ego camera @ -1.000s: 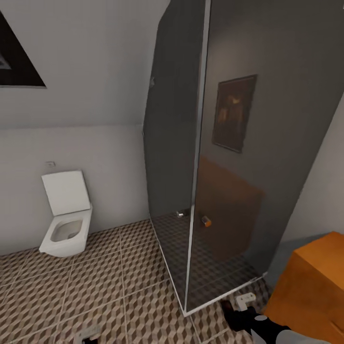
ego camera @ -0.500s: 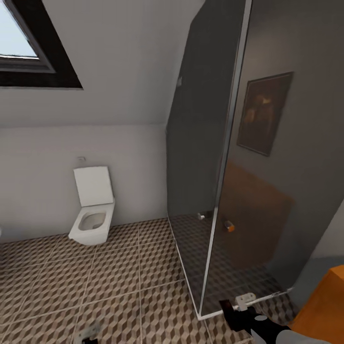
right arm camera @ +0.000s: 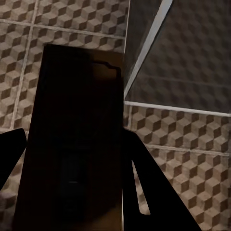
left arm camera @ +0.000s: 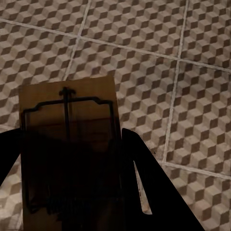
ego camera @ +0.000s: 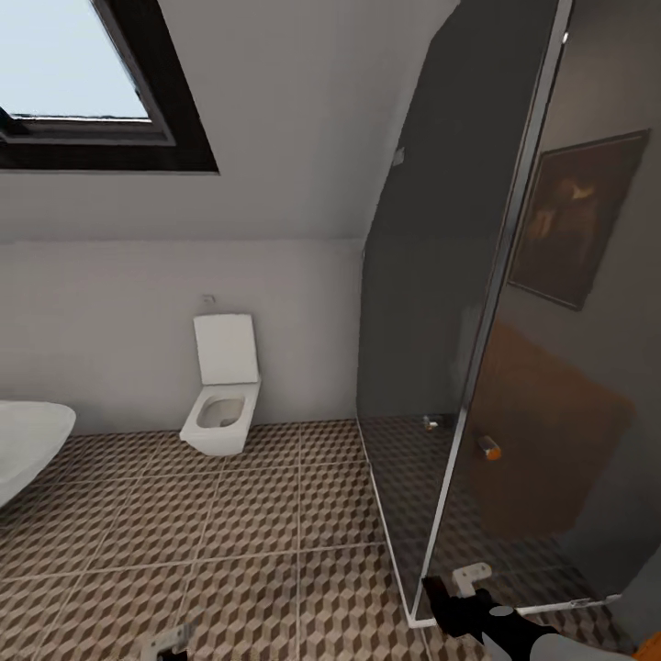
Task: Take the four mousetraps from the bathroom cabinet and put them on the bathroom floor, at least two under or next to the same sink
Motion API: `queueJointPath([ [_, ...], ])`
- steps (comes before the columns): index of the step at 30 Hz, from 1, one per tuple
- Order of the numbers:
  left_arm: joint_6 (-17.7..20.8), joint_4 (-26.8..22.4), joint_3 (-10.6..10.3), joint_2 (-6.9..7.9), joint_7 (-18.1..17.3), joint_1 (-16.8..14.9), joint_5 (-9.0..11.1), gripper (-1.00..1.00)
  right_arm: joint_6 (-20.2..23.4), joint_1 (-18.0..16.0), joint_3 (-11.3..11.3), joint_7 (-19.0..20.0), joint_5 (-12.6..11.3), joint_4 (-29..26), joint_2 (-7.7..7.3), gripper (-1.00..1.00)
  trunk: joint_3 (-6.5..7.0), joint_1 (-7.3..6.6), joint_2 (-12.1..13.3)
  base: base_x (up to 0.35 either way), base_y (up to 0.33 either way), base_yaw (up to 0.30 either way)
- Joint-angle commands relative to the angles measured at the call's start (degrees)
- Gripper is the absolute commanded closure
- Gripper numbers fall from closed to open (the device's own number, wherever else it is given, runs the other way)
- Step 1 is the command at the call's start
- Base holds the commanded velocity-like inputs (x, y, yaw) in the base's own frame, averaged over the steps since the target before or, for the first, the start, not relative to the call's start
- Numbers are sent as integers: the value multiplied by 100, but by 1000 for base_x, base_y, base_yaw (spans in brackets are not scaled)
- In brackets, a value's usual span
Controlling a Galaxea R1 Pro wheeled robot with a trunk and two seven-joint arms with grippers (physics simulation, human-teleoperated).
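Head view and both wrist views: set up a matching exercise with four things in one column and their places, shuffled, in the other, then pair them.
Things:
1. toilet
2. bathtub
3. window
4. mousetrap

Places:
A. between the left gripper's fingers, above the tiled floor
B. set in the sloped ceiling, upper left of the head view
C. against the white back wall, lid up
D. at the left edge of the head view, cut off by the frame

Pairs: 1-C, 2-D, 3-B, 4-A
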Motion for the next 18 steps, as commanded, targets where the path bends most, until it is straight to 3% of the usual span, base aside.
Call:
queueJointPath([
  [1, -33, 25, -47, -2, -3, -13, 30, 100, -45, -11, 32, 5, 24, 22, -2, 100, -13, 4, -14, 0, 0, 300],
  [18, -33, 25, -47, -10, -3, -13, 30, 100, -45, -12, 30, 5, 24, 21, -3, 100, -13, 4, -14, 0, 0, 300],
])
